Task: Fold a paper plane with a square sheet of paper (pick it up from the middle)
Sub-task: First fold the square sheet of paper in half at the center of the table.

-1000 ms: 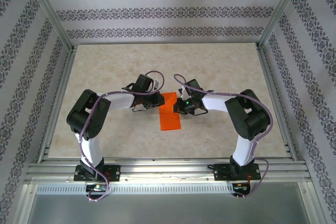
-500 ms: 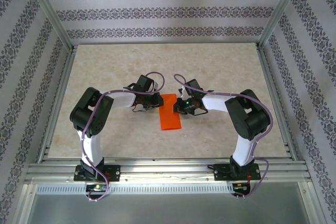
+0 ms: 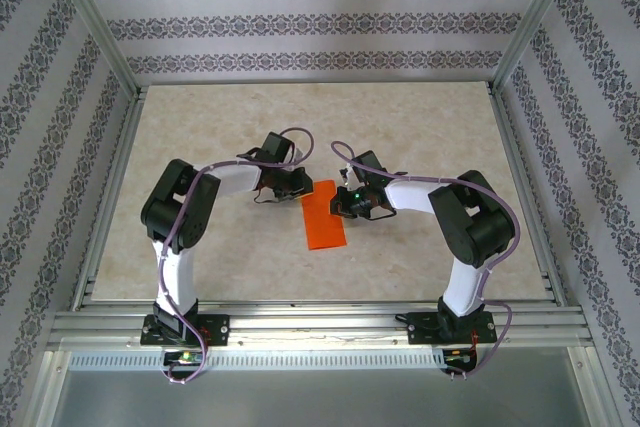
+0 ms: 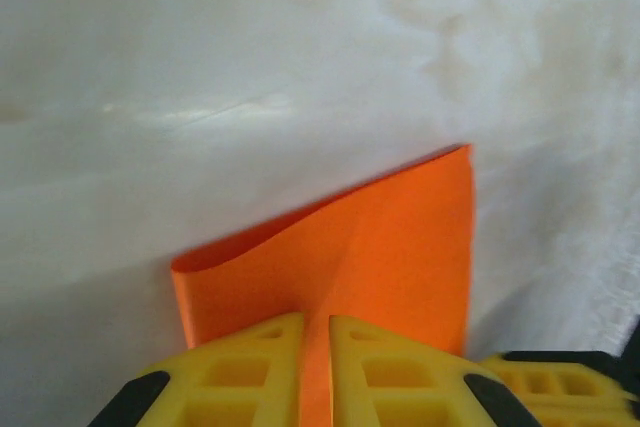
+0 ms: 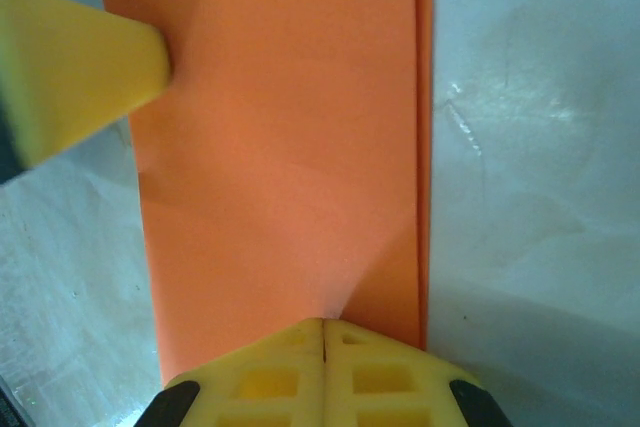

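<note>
One fold is already in the square sheet of paper (image 3: 324, 217): it lies doubled into a bright orange rectangle near the middle of the table (image 3: 430, 127), its long sides running roughly from 12 to 6 o'clock in the top view. Seen from the right wrist, the sheet (image 5: 280, 147) lies flat, and a thin sliver of the lower layer peeks out along its 3 o'clock edge. Seen from the left wrist, the sheet (image 4: 390, 247) has one edge bowed up a little off the table toward 9 o'clock.

The left gripper (image 3: 296, 190) sits at the sheet's 11 o'clock corner. Its yellow fingers (image 4: 250, 372) are drawn to a narrow slit with orange showing in the gap; I cannot tell whether they pinch the paper or only press on it. From the right wrist, one of these fingers (image 5: 80, 67) touches the sheet's edge at 10 o'clock.

The right gripper (image 3: 345, 205) meets the sheet's 3 o'clock edge. Its fingers (image 5: 390, 377) are pressed together with no gap, tips on the paper at 6 o'clock of that view.

Both arms reach in from bases at 7 and 5 o'clock. Striped patterned walls (image 3: 320, 22) surround the table.
</note>
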`<act>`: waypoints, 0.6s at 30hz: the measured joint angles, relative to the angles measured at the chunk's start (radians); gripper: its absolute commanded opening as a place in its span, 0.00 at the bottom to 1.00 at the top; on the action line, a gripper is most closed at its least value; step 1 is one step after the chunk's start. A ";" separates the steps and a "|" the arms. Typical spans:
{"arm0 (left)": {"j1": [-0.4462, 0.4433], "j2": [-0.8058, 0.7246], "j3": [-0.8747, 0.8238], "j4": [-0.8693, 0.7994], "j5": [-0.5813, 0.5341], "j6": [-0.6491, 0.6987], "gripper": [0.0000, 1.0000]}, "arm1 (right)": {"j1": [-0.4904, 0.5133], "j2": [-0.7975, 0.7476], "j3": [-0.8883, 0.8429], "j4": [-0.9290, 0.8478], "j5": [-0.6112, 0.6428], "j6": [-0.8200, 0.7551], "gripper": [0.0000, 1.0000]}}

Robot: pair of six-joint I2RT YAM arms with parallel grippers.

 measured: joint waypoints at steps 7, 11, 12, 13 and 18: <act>0.010 0.000 0.001 -0.002 0.003 -0.008 0.16 | 0.000 0.000 0.000 0.000 0.000 0.000 0.00; 0.011 0.000 0.002 -0.002 0.002 -0.021 0.16 | 0.000 0.000 0.000 0.000 0.000 0.000 0.00; 0.013 0.000 0.002 -0.001 0.003 -0.026 0.16 | 0.000 0.000 0.000 0.001 0.000 0.000 0.00; 0.014 0.000 0.001 0.002 0.007 -0.035 0.17 | 0.000 0.000 0.000 0.001 0.000 0.000 0.00; 0.039 0.000 -0.042 0.089 0.064 -0.085 0.17 | 0.000 0.000 0.000 0.001 0.000 -0.003 0.00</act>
